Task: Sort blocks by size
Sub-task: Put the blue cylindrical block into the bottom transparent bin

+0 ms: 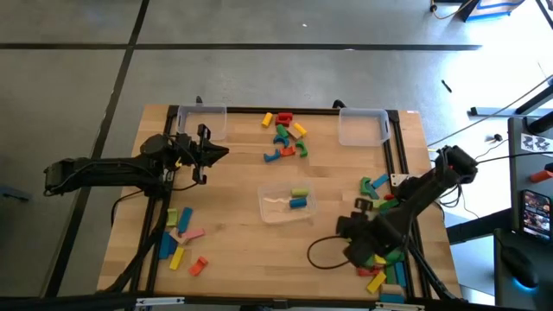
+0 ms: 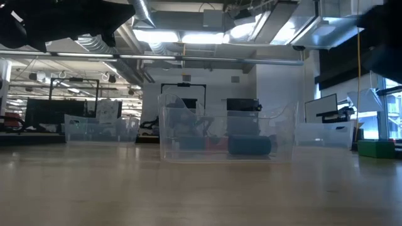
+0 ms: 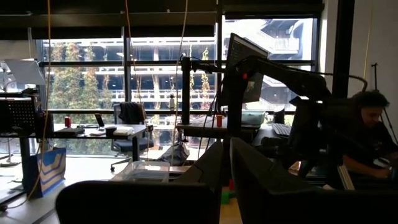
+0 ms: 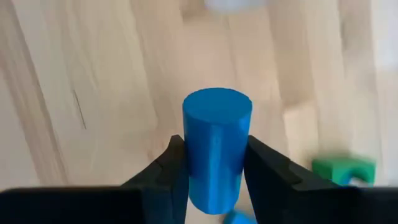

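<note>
Blue cylinder (image 4: 216, 149) sits clamped between the right claw (image 1: 361, 244) fingers above the desk's (image 1: 233, 250) near right corner. Going left to right: the left claw (image 1: 207, 154), closed and empty, hovers near the far left; loose blocks (image 1: 181, 242) lie at the near left; more (image 1: 285, 136) crowd the far edge; the middle bin (image 1: 287, 204) holds only a few pieces; another heap (image 1: 384, 268) waits near right. Two far bins (image 1: 363, 126) look empty. Most sorting appears undone.

Bin (image 1: 286, 206) mid-table, between two block piles (image 1: 283, 136).
</note>
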Robot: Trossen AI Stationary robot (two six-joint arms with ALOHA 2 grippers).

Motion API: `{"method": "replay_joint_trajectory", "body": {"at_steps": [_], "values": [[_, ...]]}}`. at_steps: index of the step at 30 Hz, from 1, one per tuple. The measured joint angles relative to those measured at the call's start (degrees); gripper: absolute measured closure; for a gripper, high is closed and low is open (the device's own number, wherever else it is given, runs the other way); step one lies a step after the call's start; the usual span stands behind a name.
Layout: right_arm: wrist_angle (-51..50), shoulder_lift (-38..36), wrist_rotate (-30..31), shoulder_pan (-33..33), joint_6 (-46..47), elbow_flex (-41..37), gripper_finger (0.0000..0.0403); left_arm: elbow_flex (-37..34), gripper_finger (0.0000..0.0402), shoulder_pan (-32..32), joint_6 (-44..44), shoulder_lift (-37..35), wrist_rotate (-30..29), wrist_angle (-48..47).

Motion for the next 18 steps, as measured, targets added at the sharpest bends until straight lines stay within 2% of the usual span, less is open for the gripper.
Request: {"method": "replay_joint_trajectory", "body": {"at_steps": [3,18], "values": [[4.2,0.0,1.9,-2.8,-5.7,0.5,0.0277,0.0,0.0377,0.0,0.0,0.0,0.0,0.0],[27.5,0.0,2.4,-14.9,-33.3,0.5,0.0275,0.0,0.0377,0.0,0.0,0.0,0.0,0.0]]}}
